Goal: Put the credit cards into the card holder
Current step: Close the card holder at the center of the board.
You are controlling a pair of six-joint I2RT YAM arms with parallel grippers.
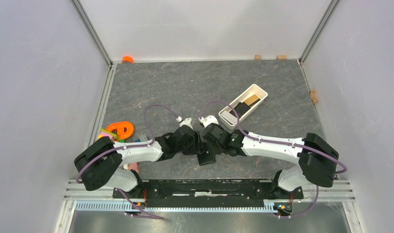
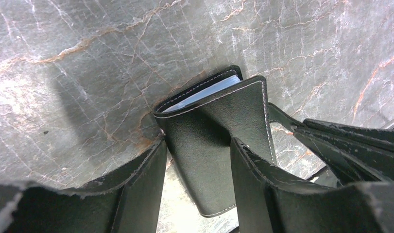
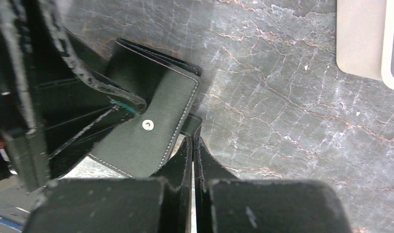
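Far left of the counter (image 1: 185,87): an orange loop-shaped piece (image 1: 119,128) lies close to the wall, with a few coloured bits just beside it that are too small to name.
Left tool (image 2: 197,145): low over the near middle of the counter, with its fingers apart and one on each side of the card holder. Whether they press on it I cannot tell.
Card holder (image 2: 219,111): black with pale stitching along its edges, it sits tilted between the two tools with one end down by the counter. Its covers stand slightly apart and thin pale edges show between them. The right wrist view shows a small metal snap stud on the outer cover.
Tab (image 3: 189,124): a narrow black strap that runs from the card holder's edge straight into the right tool.
Right tool (image 3: 192,141): fingers drawn almost together — clamped on the tab.
Tray (image 1: 260,91): long and white, it lies at a slant on the counter behind the right arm, apart from the card holder.
Cards: a black one (image 1: 242,107) and a tan one (image 1: 253,99) lie inside the tray, just beside each other — not in the card holder.
Right wall: a small wooden block (image 1: 314,96) sits at the counter's edge.
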